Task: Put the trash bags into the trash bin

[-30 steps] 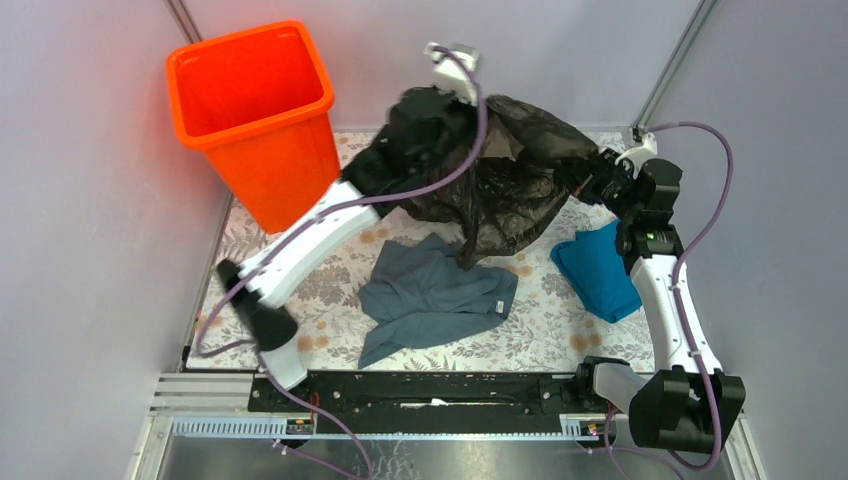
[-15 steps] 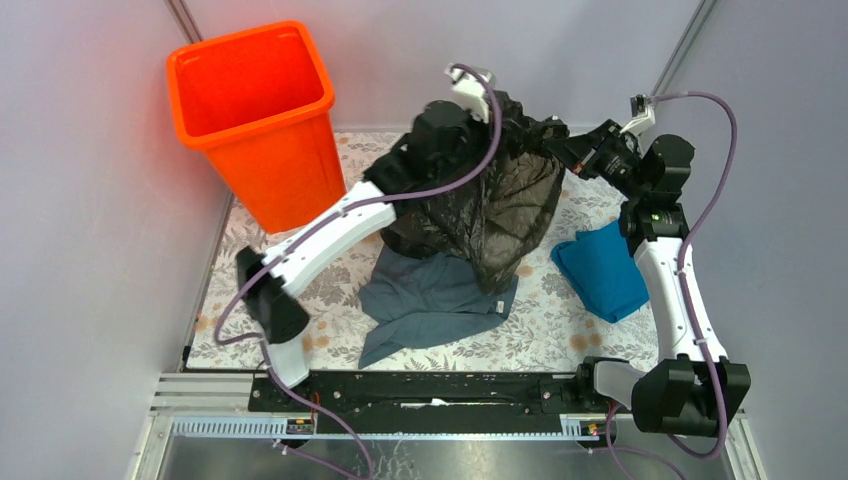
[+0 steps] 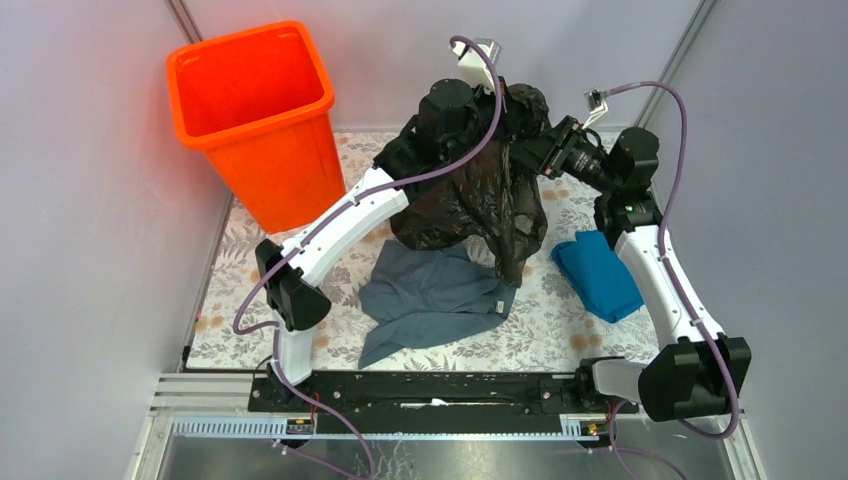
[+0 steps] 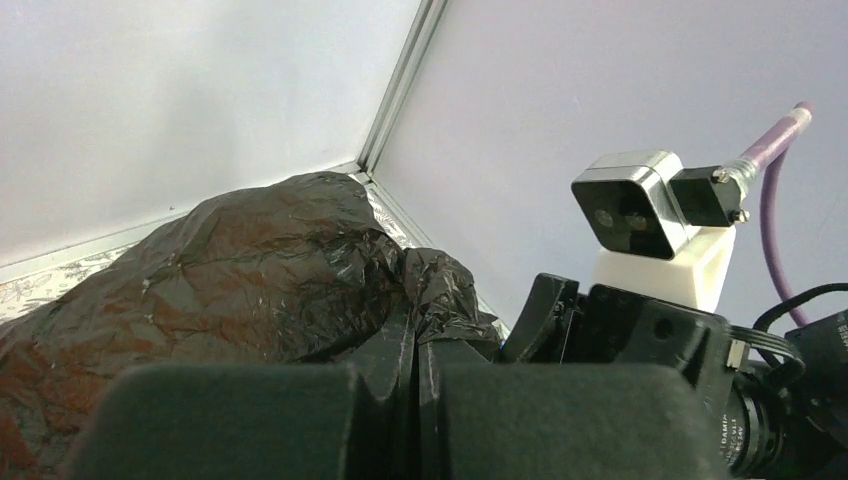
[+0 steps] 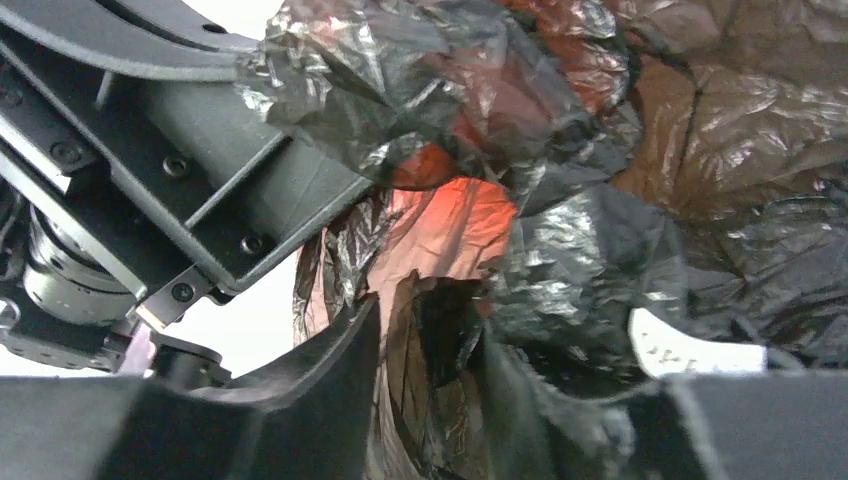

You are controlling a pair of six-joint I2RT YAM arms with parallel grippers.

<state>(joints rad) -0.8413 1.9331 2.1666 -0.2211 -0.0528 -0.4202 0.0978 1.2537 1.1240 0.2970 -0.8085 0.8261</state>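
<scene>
Trash bag [image 3: 480,205]: black crinkled film, lifted off the table [image 3: 300,330] at far centre. It was bunched at the top between the two grippers and hung down in a loose drape.
Bag lower end: it hung over the far edge of the grey cloth [image 3: 430,295]; whether they touched, can't tell.
Bag vs bin: the bag was outside the bin and to its right, not touching it.
Trash bin [image 3: 285,170]: orange, upright, mouth open, at the far left corner of the table.
Left gripper [image 3: 505,108]: reached up high into the top of the bag, mostly hidden by film in the top view.
Left gripper, wrist view [image 4: 415,335]: fingers were pressed together with only a thin seam, and a fold of the bag [image 4: 250,270] was pinched at the tips.
Right gripper [image 3: 538,150]: came in from the right, level with the bag's top, just beside the left gripper.
Right gripper, wrist view [image 5: 430,360]: fingers were partly open and opening, with film of the bag [image 5: 600,150] between them; the film glowed reddish-brown where light came through.
Blue cloth [image 3: 598,275]: folded, flat on the table at right, beside the right arm.
Grey cloth: rumpled, flat at mid-table.
</scene>
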